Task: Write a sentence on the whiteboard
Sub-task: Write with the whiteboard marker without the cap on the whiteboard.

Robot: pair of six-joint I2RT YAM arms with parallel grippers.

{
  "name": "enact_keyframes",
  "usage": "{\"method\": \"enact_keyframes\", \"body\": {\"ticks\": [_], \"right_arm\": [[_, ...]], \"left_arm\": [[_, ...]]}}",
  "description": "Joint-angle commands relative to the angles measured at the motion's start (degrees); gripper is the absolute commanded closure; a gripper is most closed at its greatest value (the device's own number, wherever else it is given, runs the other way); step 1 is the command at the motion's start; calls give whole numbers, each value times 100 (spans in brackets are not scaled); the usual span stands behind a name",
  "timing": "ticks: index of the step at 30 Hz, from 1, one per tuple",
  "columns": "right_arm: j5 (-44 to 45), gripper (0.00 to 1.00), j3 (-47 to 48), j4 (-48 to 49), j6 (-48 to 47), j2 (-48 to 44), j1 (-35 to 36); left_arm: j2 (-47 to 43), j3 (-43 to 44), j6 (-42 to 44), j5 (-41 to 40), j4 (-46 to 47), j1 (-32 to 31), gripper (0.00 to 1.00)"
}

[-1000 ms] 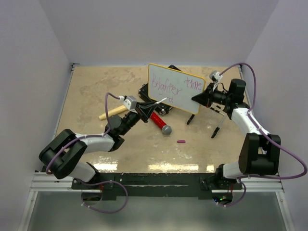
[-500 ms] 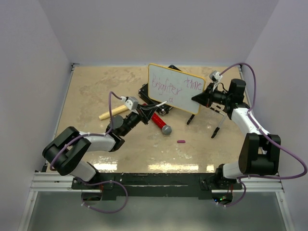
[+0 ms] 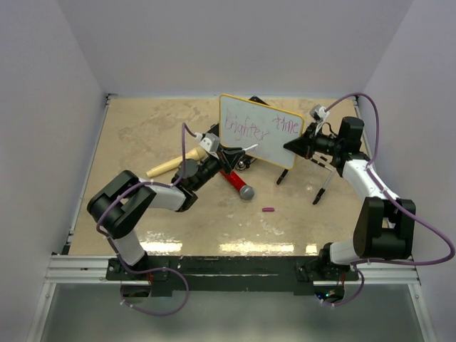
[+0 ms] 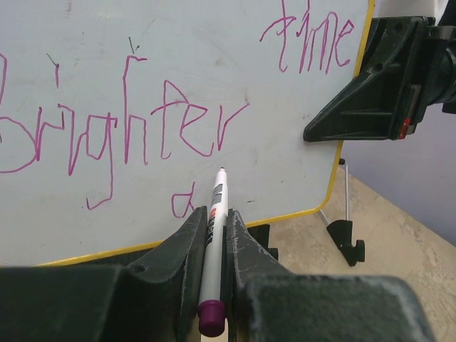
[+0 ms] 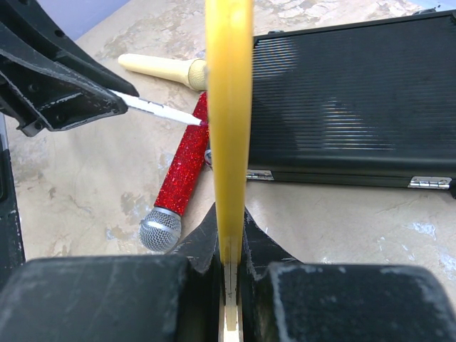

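Observation:
The whiteboard (image 3: 253, 128), white with a yellow rim, stands tilted upright above the table. My right gripper (image 3: 294, 147) is shut on its right edge, seen edge-on as a yellow strip (image 5: 229, 107) in the right wrist view. The sentence (image 4: 128, 132) reads "Brighter" and "time" in purple, with a small mark below. My left gripper (image 3: 231, 153) is shut on a white marker (image 4: 214, 214) with a purple end cap. The marker tip rests at the board's lower middle, right of the small mark.
A black case (image 5: 349, 100) lies behind the board. A red glitter microphone (image 3: 236, 182) and a cream handle (image 3: 167, 166) lie on the table. A small purple cap (image 3: 268, 209) lies in front. Black clip feet (image 3: 319, 192) hang under the board.
My left arm has swung right and forward, bringing the marker closer along the board's lower part. A small purple mark was already there below "Brighter". The right arm and board are still.

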Motion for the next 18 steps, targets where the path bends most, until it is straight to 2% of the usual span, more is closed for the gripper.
{"method": "enact_keyframes", "body": {"ticks": [1, 18], "right_arm": [[-214, 100, 20, 41, 7, -21, 65], [-214, 100, 11, 41, 16, -21, 65]], "left_arm": [[208, 419, 62, 75, 458, -35, 100], [288, 403, 246, -109, 264, -35, 100]]}}
